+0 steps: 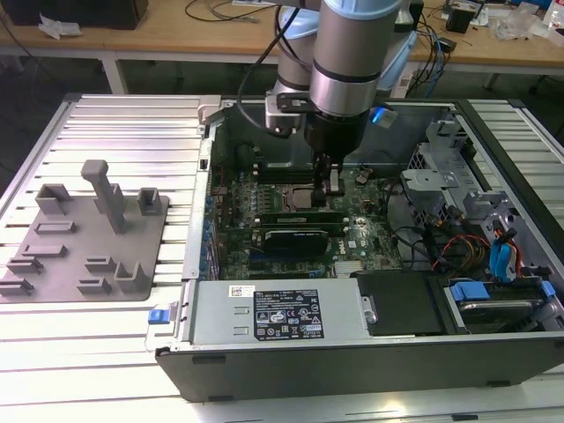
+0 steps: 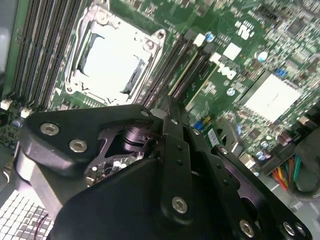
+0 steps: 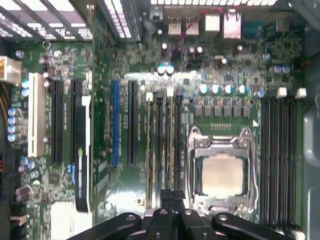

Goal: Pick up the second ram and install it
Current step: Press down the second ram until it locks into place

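A slatted metal tabletop [image 1: 106, 123] carries an open computer case [image 1: 370, 352], which fills the exterior view from centre to 3 o'clock. A wooden workbench [image 1: 176, 35] strewn with cables runs across the room at 12 o'clock. The Universal Robots arm [image 1: 352, 53] reaches down from 12 o'clock into the case, above the green motherboard [image 3: 240, 70]. A grey moulded fixture tray [image 1: 84, 238] sits on the tabletop at 9 o'clock, and its holders look vacant.

On the board, the processor socket [image 3: 222, 175] lies between two banks of long black memory slots [image 3: 277, 155]. The gripper [image 3: 173, 200] hangs low over the bank on the socket's expansion-slot side, at the centre of the exterior view [image 1: 330, 185]. It is closed, with its fingertips drawn together.

The second ram [image 3: 170, 145] appears edge-on as a thin pale line standing in a slot of that bank, directly in line with the gripper. Another stick [image 3: 149, 145] seems to stand two slots away. Whether the gripper is pinching the stick's top edge or only bearing on it cannot be told.

The stick is likely light, stiff and thin. It is probably fragile at its chips and contact edge, so it is best taken by its long upper edge. Pressure should go straight down so it seats without twisting.
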`<move>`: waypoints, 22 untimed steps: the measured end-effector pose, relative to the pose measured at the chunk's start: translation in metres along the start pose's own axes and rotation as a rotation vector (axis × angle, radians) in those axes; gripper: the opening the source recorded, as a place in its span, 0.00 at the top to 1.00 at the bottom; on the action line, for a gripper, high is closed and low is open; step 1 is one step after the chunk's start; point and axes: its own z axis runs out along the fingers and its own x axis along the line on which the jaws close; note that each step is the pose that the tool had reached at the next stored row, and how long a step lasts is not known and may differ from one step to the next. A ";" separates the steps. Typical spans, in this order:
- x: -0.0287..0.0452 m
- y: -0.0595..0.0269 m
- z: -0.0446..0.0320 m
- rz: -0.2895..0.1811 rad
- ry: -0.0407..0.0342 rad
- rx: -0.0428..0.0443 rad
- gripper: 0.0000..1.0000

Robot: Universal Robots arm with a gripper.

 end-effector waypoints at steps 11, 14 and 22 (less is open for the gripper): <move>-0.0005 -0.0337 0.0075 0.000 -0.0002 -0.0149 0.92; -0.0023 -0.0344 0.0150 0.001 -0.0002 -0.0150 0.92; -0.0027 -0.0350 0.0192 0.002 -0.0004 -0.0150 0.92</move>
